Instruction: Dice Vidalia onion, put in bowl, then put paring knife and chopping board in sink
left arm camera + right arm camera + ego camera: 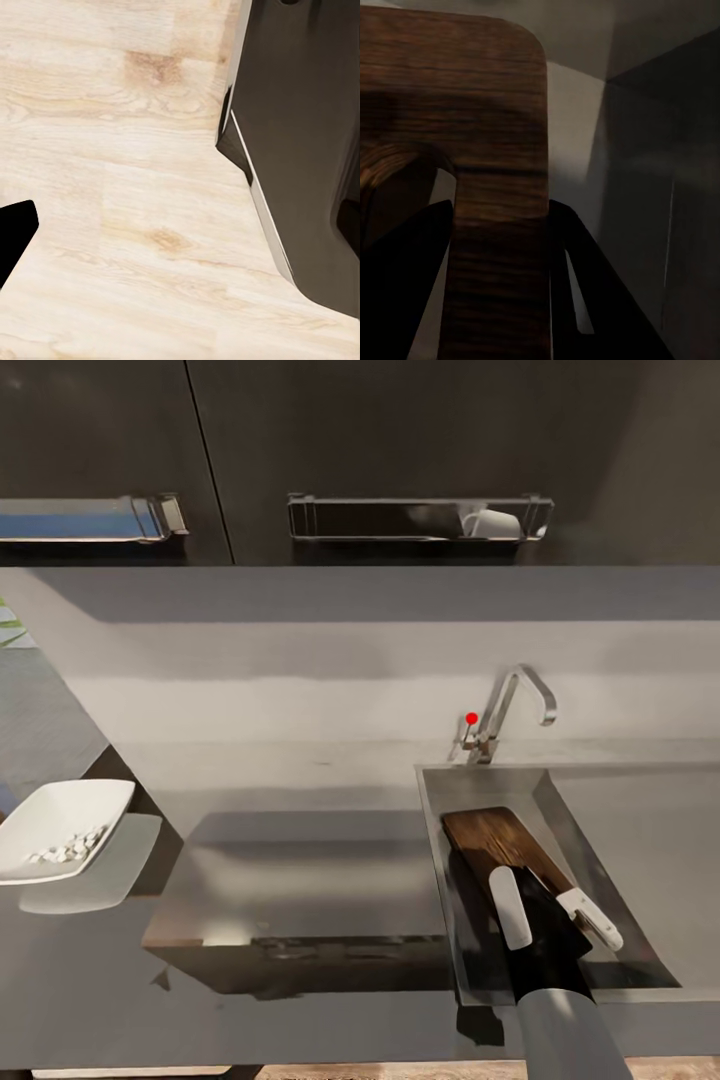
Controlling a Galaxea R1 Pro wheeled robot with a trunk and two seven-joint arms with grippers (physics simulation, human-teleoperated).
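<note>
- The chopping board (500,840), dark brown wood grain with rounded corners, lies tilted inside the sink (600,860), its far end pointing toward 11 o'clock; in the right wrist view its handle-slot end (495,150) sits between two dark fingers.
- The sink is a grey steel basin at 4 o'clock in the countertop (300,760).
- The bowl (60,825), white and square, sits at 9 o'clock holding pale diced onion (70,850).

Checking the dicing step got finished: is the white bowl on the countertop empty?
No, the bowl on the countertop holds a small heap of pale diced pieces.
</note>
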